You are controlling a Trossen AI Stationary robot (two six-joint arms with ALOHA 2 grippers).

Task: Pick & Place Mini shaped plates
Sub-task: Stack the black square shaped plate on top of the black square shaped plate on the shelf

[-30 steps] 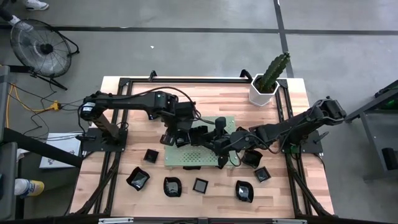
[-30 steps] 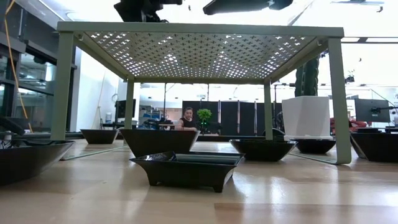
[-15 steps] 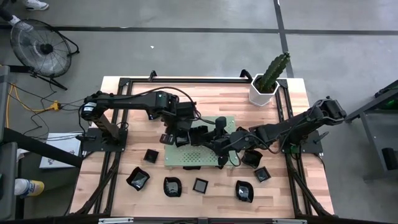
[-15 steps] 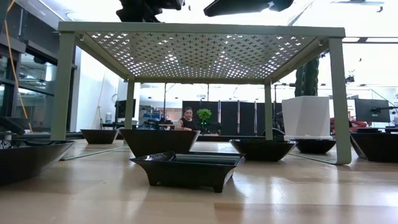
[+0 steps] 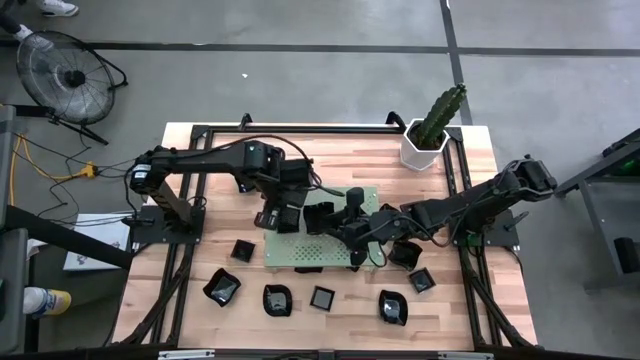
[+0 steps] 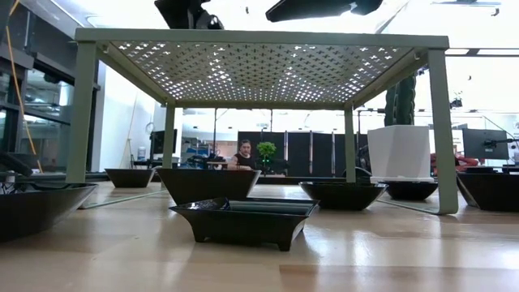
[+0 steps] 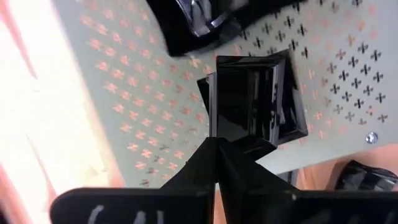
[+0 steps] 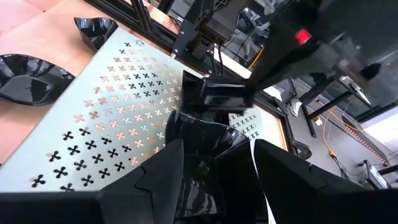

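The green perforated board [image 5: 330,250] stands on legs over the table's middle. My left gripper [image 5: 287,214] points down over the board's left part and is shut on a small square black plate [image 7: 255,102], which also shows in the right wrist view [image 8: 214,96]. My right gripper [image 5: 348,228] reaches in from the right, low over the board. Its fingers stand apart on either side of a glossy wavy-edged plate [image 8: 205,140]. Other mini plates [image 5: 276,300] lie on the wood near the front edge. My left gripper pinches the square plate's rim [image 7: 231,140] at its near side between its two shut fingertips. The fingers come from above, pointing steeply down. The plate sits just over the green board [image 7: 124,93]; I cannot tell whether it is clear of it. My right gripper has the wavy-edged plate between its fingers [image 8: 165,168]; I cannot tell whether they touch it.
A white pot with a cactus [image 5: 425,145] stands at the far right corner. Black plates lie along the near side [image 5: 222,288] [image 5: 322,297] [image 5: 393,307] and beside the board [image 5: 242,250] [image 5: 421,279]. More plates sit under the board [image 6: 243,219].
My left gripper has closed its fingers on the square plate and risen a little above the board. My right arm has kept still.
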